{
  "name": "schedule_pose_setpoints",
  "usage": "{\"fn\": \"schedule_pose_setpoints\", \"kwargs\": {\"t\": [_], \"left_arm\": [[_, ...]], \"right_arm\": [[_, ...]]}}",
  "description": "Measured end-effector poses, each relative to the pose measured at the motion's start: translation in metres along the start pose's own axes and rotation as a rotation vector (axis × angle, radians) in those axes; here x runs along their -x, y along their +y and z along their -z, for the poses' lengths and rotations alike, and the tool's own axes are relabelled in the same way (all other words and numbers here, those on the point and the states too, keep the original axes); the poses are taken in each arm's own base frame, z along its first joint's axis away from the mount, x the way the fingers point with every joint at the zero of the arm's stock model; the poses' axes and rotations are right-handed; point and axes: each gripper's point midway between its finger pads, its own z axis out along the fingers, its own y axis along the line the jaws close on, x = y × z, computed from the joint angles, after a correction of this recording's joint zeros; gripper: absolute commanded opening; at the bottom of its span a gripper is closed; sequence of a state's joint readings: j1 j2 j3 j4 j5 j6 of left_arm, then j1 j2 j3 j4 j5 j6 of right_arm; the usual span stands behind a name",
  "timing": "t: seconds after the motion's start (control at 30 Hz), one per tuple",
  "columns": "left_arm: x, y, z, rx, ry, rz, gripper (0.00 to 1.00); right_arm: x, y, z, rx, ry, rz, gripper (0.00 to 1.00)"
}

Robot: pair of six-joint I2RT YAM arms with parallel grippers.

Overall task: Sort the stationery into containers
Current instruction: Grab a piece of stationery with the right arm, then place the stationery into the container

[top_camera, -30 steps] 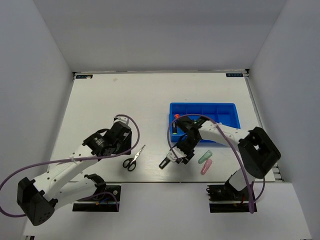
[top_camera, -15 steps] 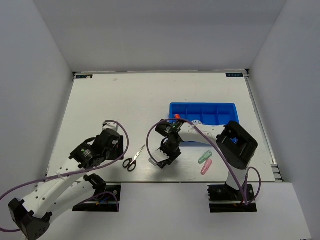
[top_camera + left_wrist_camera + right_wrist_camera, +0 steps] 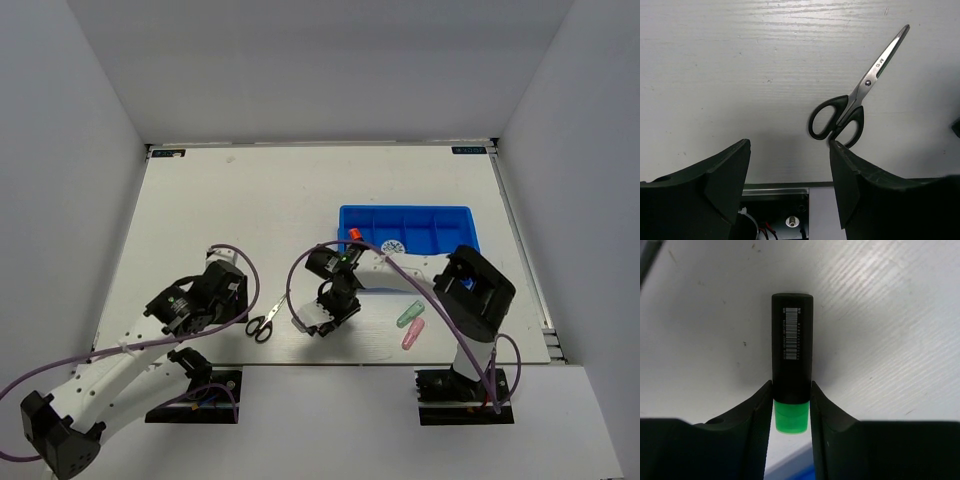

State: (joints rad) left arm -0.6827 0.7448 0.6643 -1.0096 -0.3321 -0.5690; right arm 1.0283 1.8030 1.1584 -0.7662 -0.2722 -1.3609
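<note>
A green-ended black marker [image 3: 792, 350] is clamped in the right end effector [image 3: 792, 407], low over the worktop [image 3: 250, 200]. The left end effector [image 3: 790, 167] is held open beside the scissors [image 3: 850, 115]. Little is sorted: an orange-ended marker [image 3: 353, 233] and a round disc [image 3: 393, 245] appear to lie in the blue bin [image 3: 440, 210] — the pink piece [image 3: 411, 337] and the green piece [image 3: 407, 317] are left outside it.
</note>
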Motion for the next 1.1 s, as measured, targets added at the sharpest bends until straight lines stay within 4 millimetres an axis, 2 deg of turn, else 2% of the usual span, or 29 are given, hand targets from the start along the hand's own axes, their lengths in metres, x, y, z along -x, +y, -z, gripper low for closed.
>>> {"fn": "schedule_pose_setpoints", "kwargs": {"t": [0.1, 0.17, 0.3, 0.37, 0.43, 0.5, 0.6, 0.7, 0.83, 0.97, 1.1], "left_arm": [[-0.003, -0.001, -0.003, 0.001, 0.024, -0.007, 0.75], [-0.005, -0.004, -0.005, -0.002, 0.043, -0.014, 0.73], [-0.011, -0.009, -0.011, -0.009, 0.093, -0.040, 0.53], [-0.014, -0.011, -0.015, -0.003, 0.121, -0.058, 0.52], [-0.018, -0.012, -0.021, 0.007, 0.157, -0.080, 0.51], [-0.022, -0.012, -0.025, 0.018, 0.191, -0.096, 0.51], [-0.028, -0.012, -0.029, 0.032, 0.235, -0.111, 0.49], [-0.030, -0.013, -0.031, 0.027, 0.247, -0.111, 0.49], [-0.028, -0.015, -0.031, 0.019, 0.242, -0.102, 0.49], [-0.026, -0.016, -0.029, 0.009, 0.225, -0.088, 0.49], [-0.026, -0.017, -0.028, 0.005, 0.215, -0.072, 0.49]], "right_arm": [[0.010, 0.001, 0.011, -0.034, -0.026, -0.080, 0.00], [0.023, -0.002, 0.031, -0.095, -0.062, -0.137, 0.00], [0.057, -0.025, 0.094, -0.286, -0.172, -0.232, 0.00], [0.069, -0.036, 0.122, -0.375, -0.210, -0.282, 0.00], [0.070, -0.049, 0.147, -0.487, -0.214, -0.348, 0.00], [0.055, -0.063, 0.165, -0.618, -0.160, -0.443, 0.00], [0.014, -0.081, 0.183, -0.796, -0.033, -0.612, 0.00], [-0.035, -0.088, 0.188, -0.899, 0.088, -0.803, 0.00], [-0.090, -0.088, 0.187, -0.979, 0.207, -1.048, 0.00], [-0.117, -0.094, 0.190, -1.018, 0.200, -1.306, 0.00], [-0.119, -0.091, 0.183, -1.004, 0.103, -1.510, 0.00]]}}
